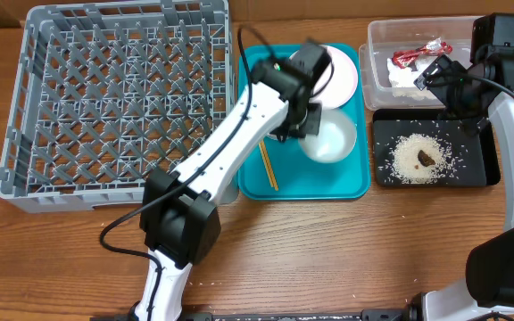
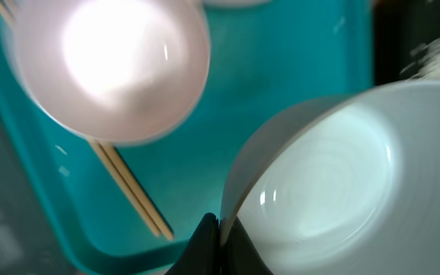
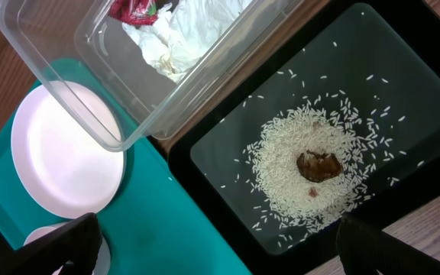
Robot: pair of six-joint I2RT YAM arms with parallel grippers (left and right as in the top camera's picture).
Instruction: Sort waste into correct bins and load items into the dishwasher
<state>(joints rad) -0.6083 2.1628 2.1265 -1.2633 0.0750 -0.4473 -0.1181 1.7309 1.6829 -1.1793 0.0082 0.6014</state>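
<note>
My left gripper (image 2: 220, 233) is shut on the rim of a white bowl (image 2: 334, 183), which sits low over the teal tray (image 2: 281, 69). In the overhead view this gripper (image 1: 309, 120) is at the bowl's (image 1: 335, 141) left edge. A second white bowl or cup (image 2: 109, 65) lies over the wooden chopsticks (image 2: 132, 191), which also show from overhead (image 1: 268, 166). The pale plate (image 1: 344, 73) lies at the tray's far end. My right gripper (image 3: 228, 252) is open and empty above the black tray (image 3: 403, 69), which holds the rice grains (image 3: 296, 179) and a brown lump (image 3: 318, 165). The clear tub (image 3: 166, 114) holds the red wrapper (image 3: 132, 9) and the white napkin (image 3: 178, 34).
The grey dish rack (image 1: 114, 107) stands at the left of the wooden table, beside the teal tray (image 1: 302, 187). The clear tub (image 1: 382, 53) and the black tray (image 1: 476, 169) sit at the right. My left arm reaches across the rack's right edge.
</note>
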